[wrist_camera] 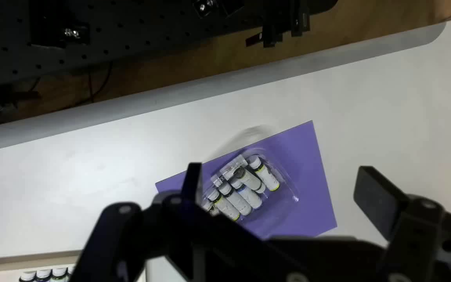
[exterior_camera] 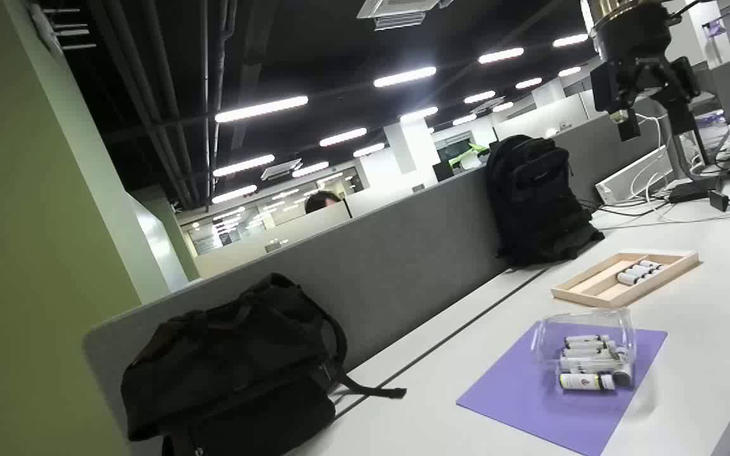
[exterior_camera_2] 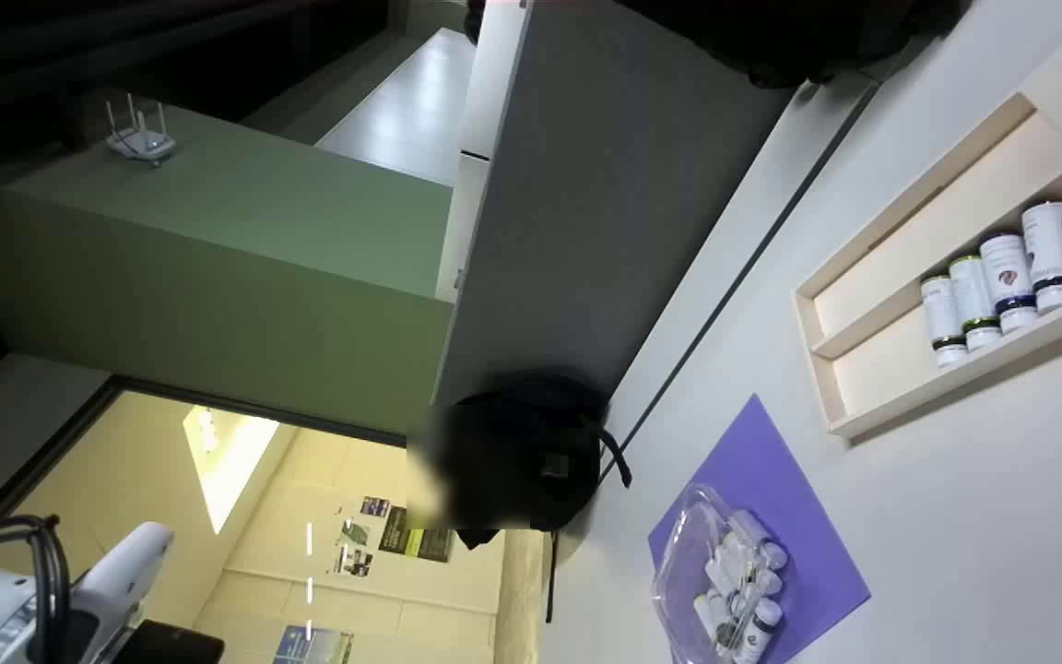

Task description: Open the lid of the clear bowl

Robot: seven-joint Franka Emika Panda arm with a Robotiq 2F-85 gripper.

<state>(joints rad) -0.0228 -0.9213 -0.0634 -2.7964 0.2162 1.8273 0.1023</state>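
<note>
The clear bowl [exterior_camera: 552, 339] stands on the purple mat [exterior_camera: 504, 386] with several white bottles inside. It also shows in an exterior view [exterior_camera_2: 669, 604] and in the wrist view [wrist_camera: 293, 197]. The lid [exterior_camera_2: 678, 558] appears as a thin transparent outline over the bowl's top; I cannot tell whether it is fastened all round. My gripper [exterior_camera: 655, 121] is open and empty, high above the table and apart from the bowl. In the wrist view the open gripper [wrist_camera: 282, 174] has the bowl below its jaws, and its left finger covers part of the bowl.
A wooden tray [exterior_camera: 663, 278] with several bottles lies near the mat; it also shows in an exterior view [exterior_camera_2: 973, 371]. Two dark bags [exterior_camera: 232, 373] [exterior_camera: 533, 202] lean on the grey partition [exterior_camera: 397, 272]. Cables and a stand [exterior_camera: 682, 155] are at the far end.
</note>
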